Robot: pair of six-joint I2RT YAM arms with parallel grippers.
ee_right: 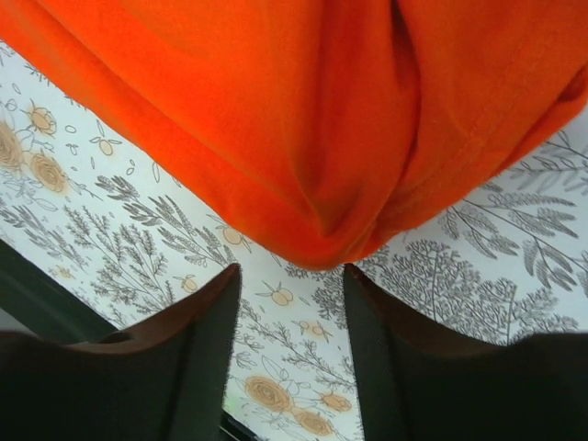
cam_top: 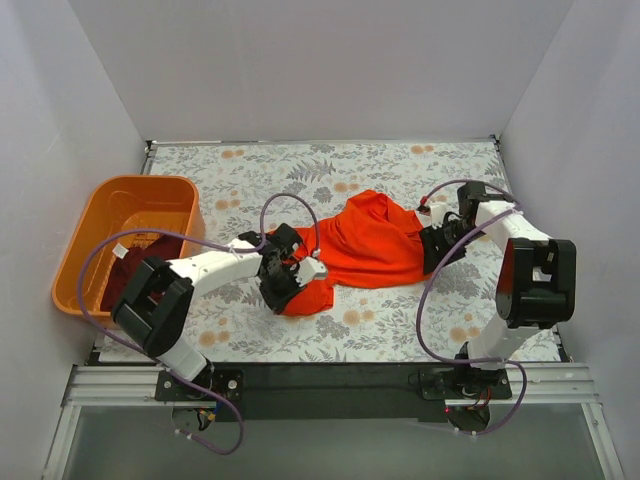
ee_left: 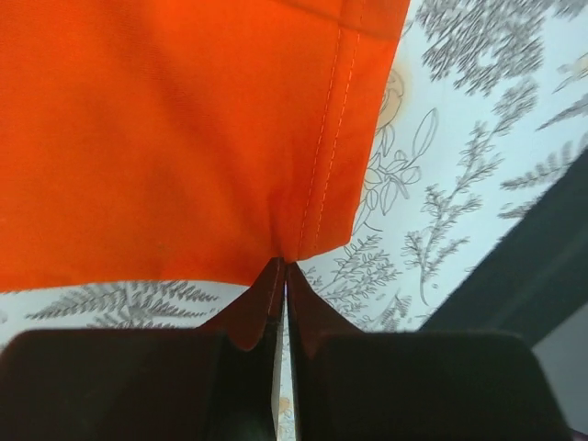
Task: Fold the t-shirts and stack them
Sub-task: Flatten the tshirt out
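Observation:
The orange-red t-shirt (cam_top: 365,245) lies bunched in the middle of the floral table. My left gripper (cam_top: 290,275) is at its near-left corner. In the left wrist view the jaws (ee_left: 285,265) are shut on the stitched hem of the shirt (ee_left: 165,129), and the cloth puckers at the tips. My right gripper (cam_top: 437,245) is at the shirt's right edge. In the right wrist view it (ee_right: 292,271) is open, with a rounded fold of the shirt (ee_right: 303,110) just beyond the fingertips, not pinched. The dark maroon t-shirt (cam_top: 140,262) lies crumpled in the basket.
An orange plastic basket (cam_top: 100,215) stands at the table's left edge. Grey walls close in the table (cam_top: 420,170) on the left, back and right. A dark strip (cam_top: 330,375) runs along the near edge by the arm bases.

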